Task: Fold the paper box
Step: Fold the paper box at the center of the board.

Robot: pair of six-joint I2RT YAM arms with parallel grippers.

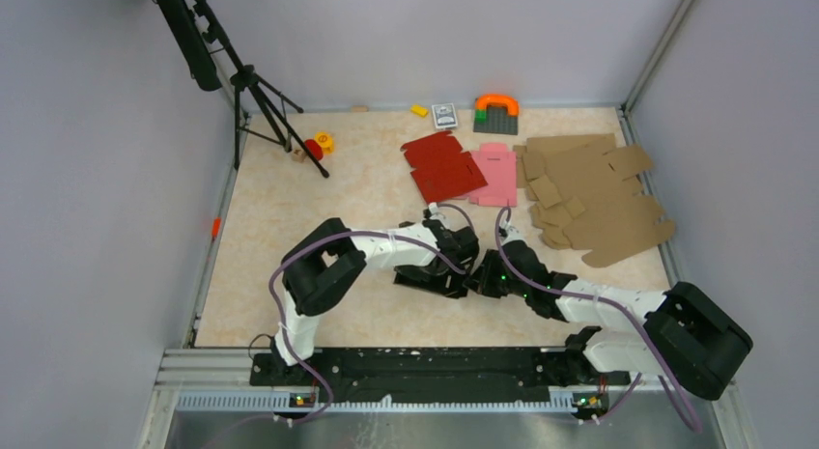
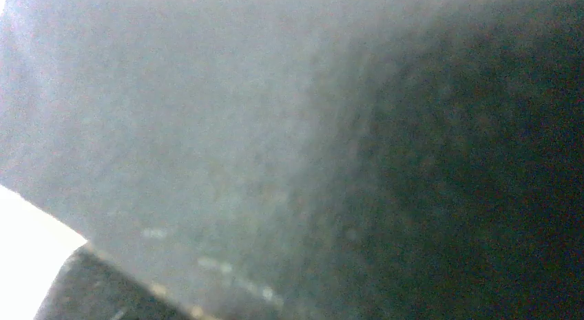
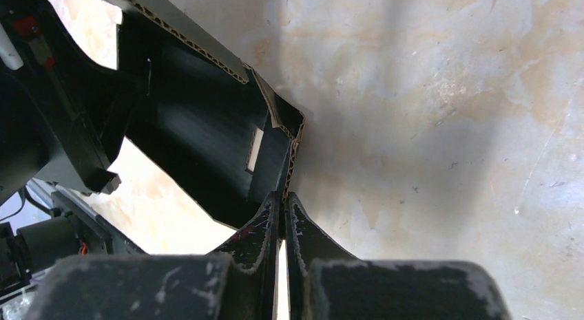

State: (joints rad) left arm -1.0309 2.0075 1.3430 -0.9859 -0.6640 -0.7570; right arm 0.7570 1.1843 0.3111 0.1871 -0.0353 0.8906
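Note:
The black paper box (image 1: 428, 278) lies partly folded at the table's middle, between my two grippers. My right gripper (image 3: 284, 196) is shut on the corrugated edge of one raised wall of the box (image 3: 206, 148), and it sits at the box's right end (image 1: 485, 278). My left gripper (image 1: 462, 266) reaches down onto the box from the left. The left wrist view is filled by a blurred dark panel of the box (image 2: 289, 148) right against the lens. It hides the left fingers, so I cannot tell what they touch.
A red blank (image 1: 442, 166) and a pink blank (image 1: 497, 172) lie behind the grippers, with brown cardboard blanks (image 1: 589, 193) at the back right. A tripod (image 1: 253, 92) stands back left beside small toys (image 1: 317, 145). A grey plate with an orange arch (image 1: 495, 111) sits by the back wall.

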